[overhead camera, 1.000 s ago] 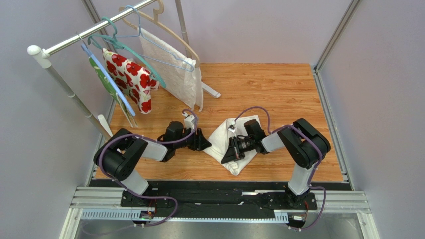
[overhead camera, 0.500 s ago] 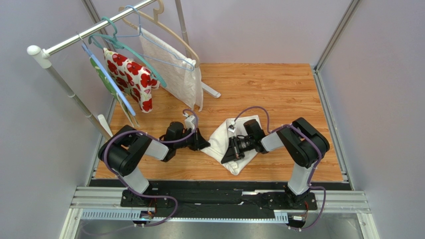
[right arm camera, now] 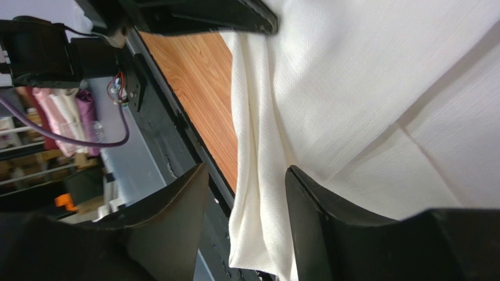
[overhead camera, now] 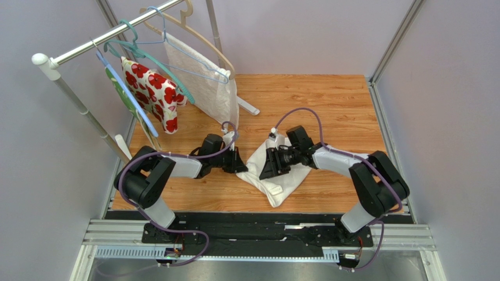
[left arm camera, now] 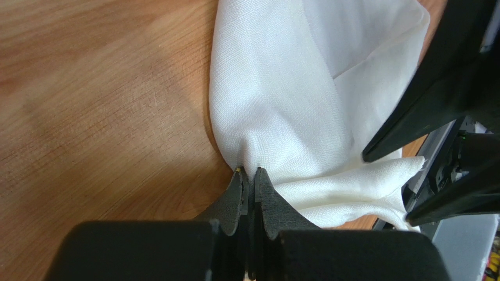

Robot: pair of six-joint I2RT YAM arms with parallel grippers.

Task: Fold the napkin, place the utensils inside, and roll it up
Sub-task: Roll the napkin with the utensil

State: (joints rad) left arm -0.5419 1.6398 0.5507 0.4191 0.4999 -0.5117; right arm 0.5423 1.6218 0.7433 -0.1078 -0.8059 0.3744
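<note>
The off-white napkin (overhead camera: 280, 178) lies crumpled on the wooden table between the two arms. My left gripper (overhead camera: 243, 168) is shut on the napkin's left edge. In the left wrist view its jaws (left arm camera: 249, 173) pinch a bunched fold of the cloth (left arm camera: 281, 99). My right gripper (overhead camera: 269, 170) stands open over the middle of the napkin. From the right wrist, a loose fold of napkin (right arm camera: 364, 88) hangs between the spread fingers (right arm camera: 245, 172) without being clamped. The utensils are out of view.
A clothes rack (overhead camera: 82, 108) stands at the back left with hangers, a red-flowered cloth (overhead camera: 154, 91) and a textured white cloth (overhead camera: 206, 85). Bare wooden tabletop (overhead camera: 317, 99) stretches behind the napkin. Grey walls close in both sides.
The left gripper has closed on the napkin's left edge. The right gripper has opened, let go of the cloth, and shifted up and back.
</note>
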